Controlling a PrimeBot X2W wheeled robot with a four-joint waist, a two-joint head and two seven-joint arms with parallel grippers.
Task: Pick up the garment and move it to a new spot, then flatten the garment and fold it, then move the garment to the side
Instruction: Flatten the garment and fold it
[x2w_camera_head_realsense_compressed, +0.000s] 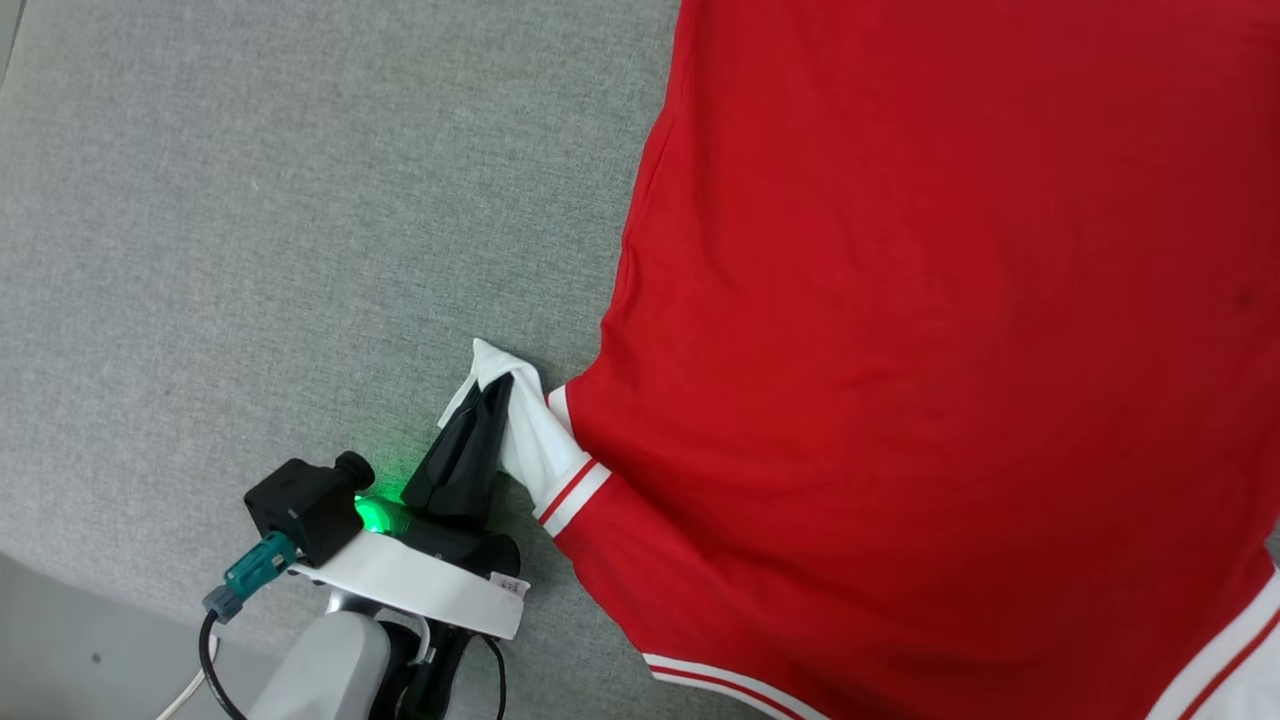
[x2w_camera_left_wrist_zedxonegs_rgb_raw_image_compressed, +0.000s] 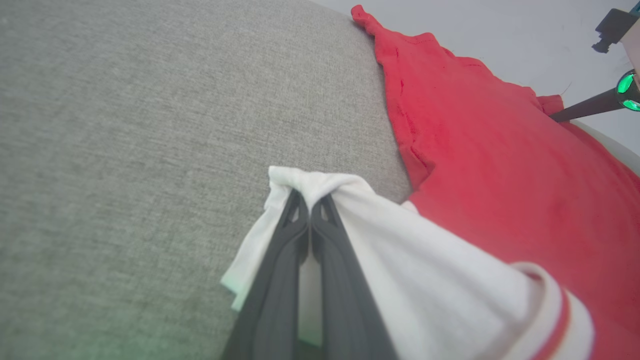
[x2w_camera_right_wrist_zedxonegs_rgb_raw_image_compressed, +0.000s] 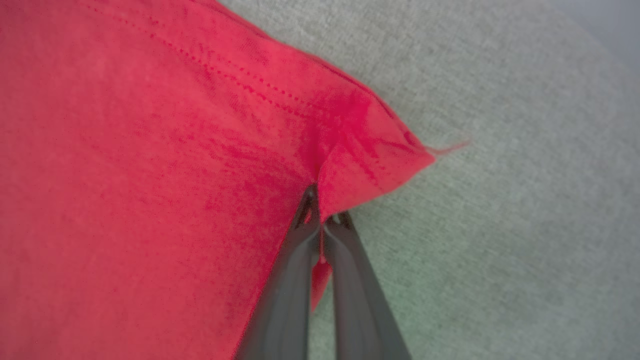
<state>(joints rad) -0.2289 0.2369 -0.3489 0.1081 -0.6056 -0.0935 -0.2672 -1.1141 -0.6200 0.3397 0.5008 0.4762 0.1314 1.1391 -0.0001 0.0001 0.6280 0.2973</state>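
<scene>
Left gripper (x2w_camera_left_wrist_zedxonegs_rgb_raw_image_compressed: 310, 199) clamped on sleeve (x2w_camera_left_wrist_zedxonegs_rgb_raw_image_compressed: 400, 235), right gripper (x2w_camera_right_wrist_zedxonegs_rgb_raw_image_compressed: 322, 202) pinching garment (x2w_camera_head_realsense_compressed: 900, 300) corner, fingertips (x2w_camera_left_wrist_zedxonegs_rgb_raw_image_compressed: 294, 220) partly buried in cloth

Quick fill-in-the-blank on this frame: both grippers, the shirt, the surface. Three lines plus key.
1. The left gripper is shut on the ____ sleeve of the garment.
2. The right gripper is shut on a ____ corner of it.
3. It lies on a ____ fabric surface.
Missing words: white; red; grey.
</scene>
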